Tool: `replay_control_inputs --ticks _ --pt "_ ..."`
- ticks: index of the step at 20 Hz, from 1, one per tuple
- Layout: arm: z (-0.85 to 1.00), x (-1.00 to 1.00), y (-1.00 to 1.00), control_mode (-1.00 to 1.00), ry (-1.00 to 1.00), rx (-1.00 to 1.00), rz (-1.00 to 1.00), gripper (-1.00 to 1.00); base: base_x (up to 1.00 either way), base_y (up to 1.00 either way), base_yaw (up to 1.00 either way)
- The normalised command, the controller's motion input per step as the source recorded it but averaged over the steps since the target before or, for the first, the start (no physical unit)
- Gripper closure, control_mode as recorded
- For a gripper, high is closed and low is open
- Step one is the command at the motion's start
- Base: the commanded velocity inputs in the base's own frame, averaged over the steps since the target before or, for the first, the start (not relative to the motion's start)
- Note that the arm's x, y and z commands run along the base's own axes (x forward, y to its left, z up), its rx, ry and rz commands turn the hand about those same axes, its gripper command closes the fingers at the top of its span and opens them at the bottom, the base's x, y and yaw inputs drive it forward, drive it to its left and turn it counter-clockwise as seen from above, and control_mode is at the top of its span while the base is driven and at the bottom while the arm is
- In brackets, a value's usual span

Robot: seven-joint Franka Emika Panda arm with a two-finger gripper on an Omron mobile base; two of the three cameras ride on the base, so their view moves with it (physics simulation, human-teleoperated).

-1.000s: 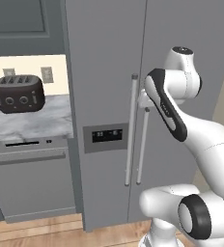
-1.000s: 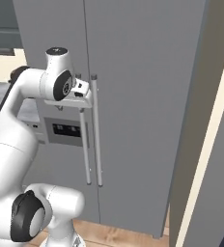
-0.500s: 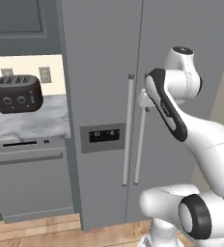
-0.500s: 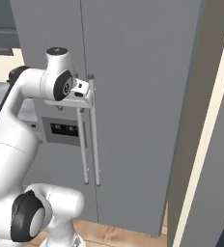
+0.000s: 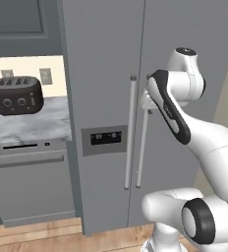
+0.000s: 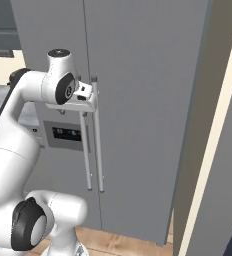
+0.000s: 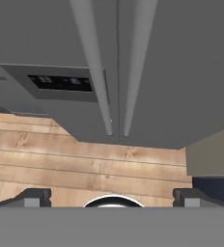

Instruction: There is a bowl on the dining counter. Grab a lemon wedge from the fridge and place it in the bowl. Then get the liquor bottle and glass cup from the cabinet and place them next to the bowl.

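Observation:
The tall grey fridge [image 5: 106, 59] stands straight ahead with both doors shut, so its inside is hidden. Two vertical bar handles run side by side along the door seam, the left handle [image 5: 130, 133] and the right handle [image 5: 143, 147]. My gripper [image 6: 86, 95] hangs at the top of these handles, just in front of them, open and holding nothing. In the hand view the left handle [image 7: 95, 62] and the right handle [image 7: 135, 62] run down toward the wooden floor, with my gripper [image 7: 111, 197] spread wide below them.
A dispenser panel [image 5: 104, 139] sits in the left door. Left of the fridge, a black toaster [image 5: 16, 95] stands on a marble counter [image 5: 32, 128] above a grey appliance front [image 5: 30, 184]. A beige wall edge [image 6: 213, 130] stands close on the right.
The whole picture has slid a little to the left, so the base has moved slightly. The arm keeps its pose by the handle tops.

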Motion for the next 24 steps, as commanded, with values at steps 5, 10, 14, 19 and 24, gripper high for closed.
replay_control_inputs --ticks 5,10,14,19,24 --pt "0.0 0.0 0.0 1.0 0.0 0.0 0.0 -1.0 -0.3 -0.05 0.0" --pt "0.0 0.0 0.0 1.0 0.0 0.0 0.0 -1.0 -0.31 -0.12 0.0" --pt "0.0 0.0 0.0 1.0 0.0 0.0 0.0 -1.0 -0.32 -0.13 0.0" --pt "0.0 0.0 0.0 1.0 0.0 0.0 0.0 -1.0 -0.16 -0.07 0.0" --pt "0.0 0.0 0.0 -1.0 0.0 0.0 0.0 -1.0 -0.02 -0.01 0.0"
